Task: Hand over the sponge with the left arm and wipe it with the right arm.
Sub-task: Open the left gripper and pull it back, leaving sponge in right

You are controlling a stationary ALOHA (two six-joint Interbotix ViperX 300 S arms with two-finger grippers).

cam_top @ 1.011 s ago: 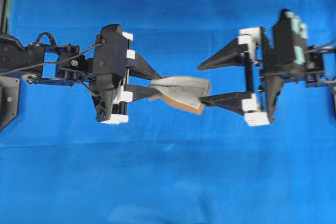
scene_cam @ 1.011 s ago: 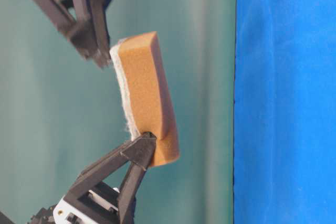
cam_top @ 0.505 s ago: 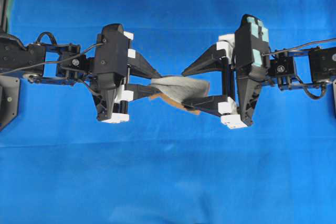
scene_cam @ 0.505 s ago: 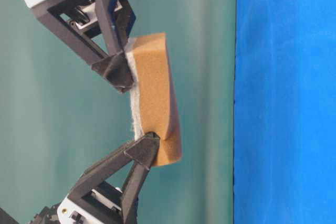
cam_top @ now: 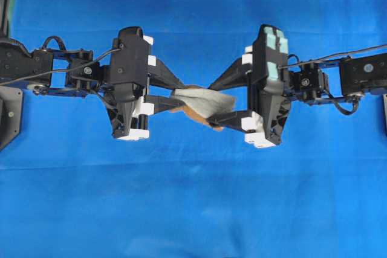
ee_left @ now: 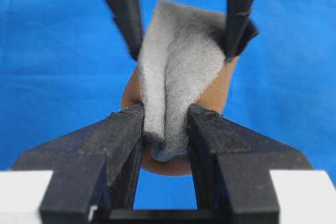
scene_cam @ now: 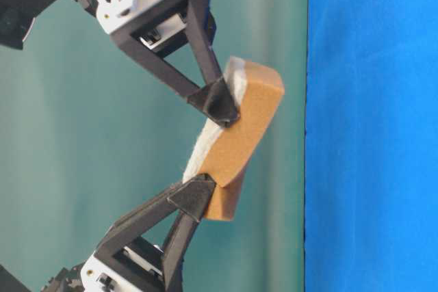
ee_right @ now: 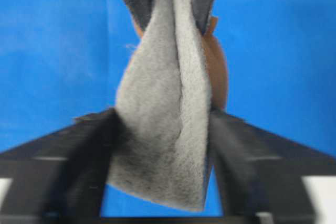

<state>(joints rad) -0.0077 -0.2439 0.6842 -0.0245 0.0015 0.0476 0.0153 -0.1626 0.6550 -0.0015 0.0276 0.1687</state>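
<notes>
The sponge (cam_top: pixel 202 102), grey-white felt over an orange-brown layer, hangs in the air between both grippers above the blue table. My left gripper (cam_top: pixel 180 96) is shut on its left end; in the left wrist view the left gripper (ee_left: pixel 165 124) pinches the sponge (ee_left: pixel 176 72) so the felt folds. My right gripper (cam_top: pixel 213 103), with teal patches, straddles the other end. In the right wrist view both fingers of the right gripper (ee_right: pixel 163 129) touch the sponge (ee_right: pixel 163 119) at its sides. In the table-level view a right fingertip (scene_cam: pixel 217 104) presses the bent sponge (scene_cam: pixel 239 138).
The blue cloth (cam_top: pixel 193 209) covers the table under and around both arms, with nothing else lying on it. The left arm's base plate (cam_top: pixel 9 113) sits at the left edge. Cables run along the right arm (cam_top: pixel 357 77).
The right arm has moved left until its fingers enclose the sponge's free end, and its jaws have narrowed onto it. The sponge has tilted and bent. The left gripper kept its grip.
</notes>
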